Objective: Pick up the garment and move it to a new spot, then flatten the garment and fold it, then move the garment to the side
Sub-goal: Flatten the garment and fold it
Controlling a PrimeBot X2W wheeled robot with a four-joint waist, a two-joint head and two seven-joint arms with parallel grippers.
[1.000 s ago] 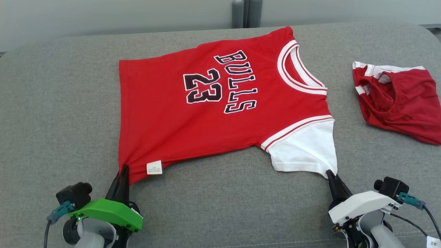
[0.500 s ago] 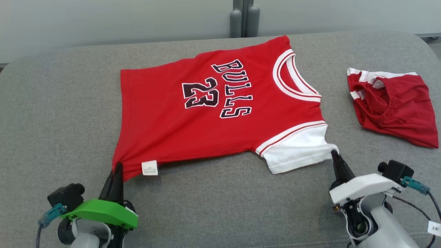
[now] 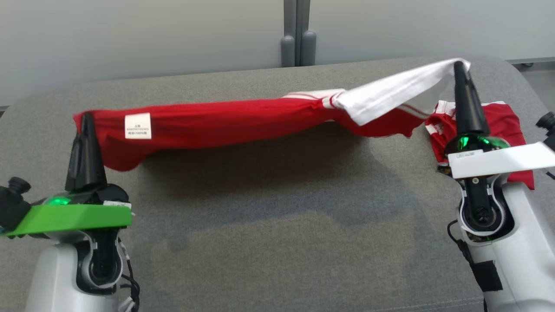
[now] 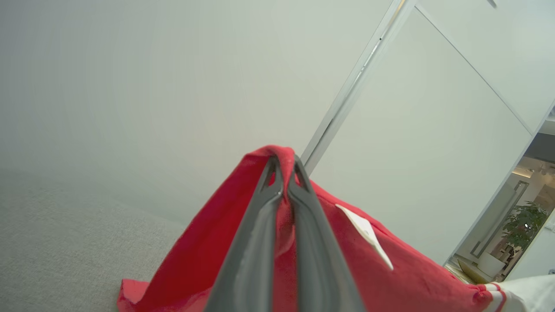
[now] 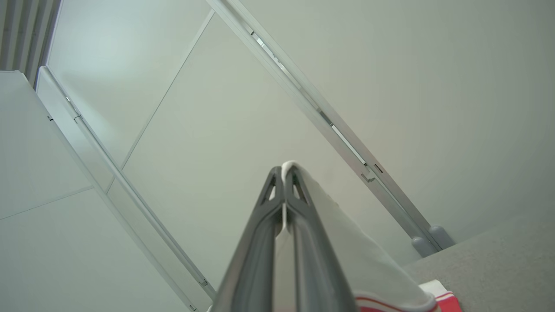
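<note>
The red-and-white fabric jersey [image 3: 225, 121] is held stretched above the middle of the grey upholstered surface [image 3: 277, 242]. Its red hem corner is clamped by the left gripper [image 3: 88, 116], its white sleeve by the right gripper [image 3: 458, 66]. A crumpled red garment [image 3: 507, 115] lies at the right edge.

Wide open lane across the lower middle of the frame: bare grey tabletop [image 3: 277, 242] between the two arms. Above it the garment [image 3: 225, 121] hangs as a raised barrier from the left gripper [image 3: 86, 116] to the right gripper [image 3: 458, 65] (jaws clamped on it at both ends). A crumpled red cloth [image 3: 511, 119] crowds the right edge. There's a bare strip at upper left and wall posts [image 3: 297, 47] at top centre.
</note>
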